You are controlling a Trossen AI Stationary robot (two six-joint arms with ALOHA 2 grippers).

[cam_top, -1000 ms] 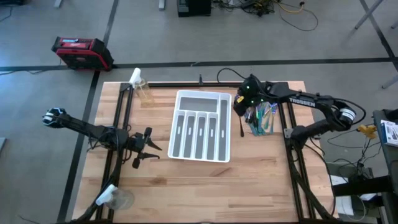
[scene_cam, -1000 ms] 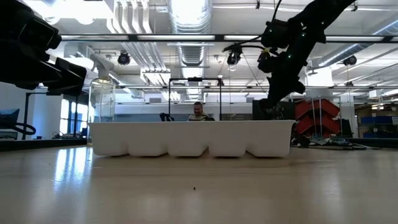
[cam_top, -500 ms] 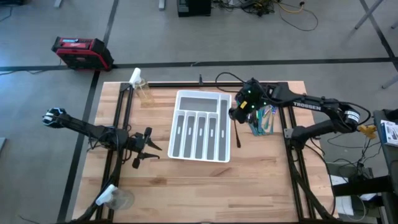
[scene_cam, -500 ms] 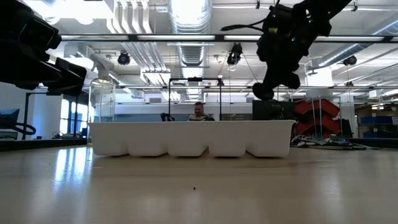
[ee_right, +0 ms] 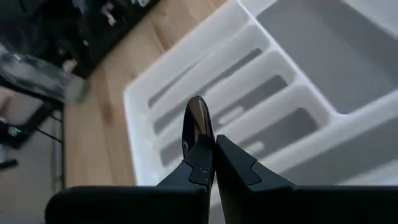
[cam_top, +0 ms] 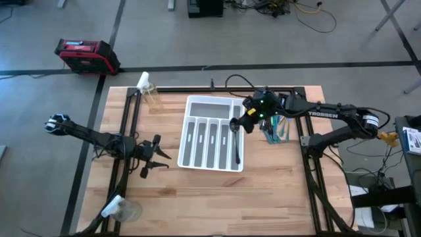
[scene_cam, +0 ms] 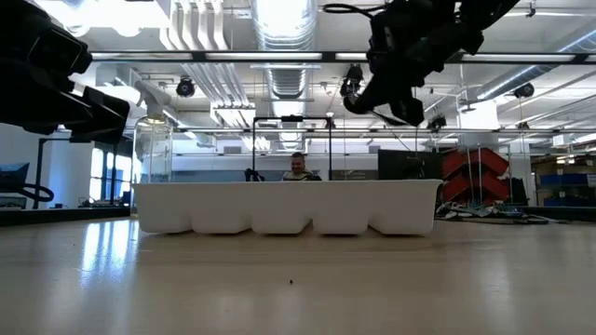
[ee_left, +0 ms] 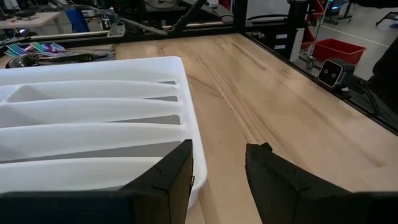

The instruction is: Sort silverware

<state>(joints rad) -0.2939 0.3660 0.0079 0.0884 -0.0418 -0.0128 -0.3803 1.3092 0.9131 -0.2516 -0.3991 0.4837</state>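
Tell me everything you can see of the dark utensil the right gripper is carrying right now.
The dark slim utensil looks like black metal with a glossy sheen. In the high view it hangs lengthwise from the right gripper over the rightmost long slot of the white compartmented cutlery tray. In the right wrist view the fingers are pinched on one end, with a rounded dark tip poking out beyond them. It looks like a spoon. It does not appear to touch the tray.
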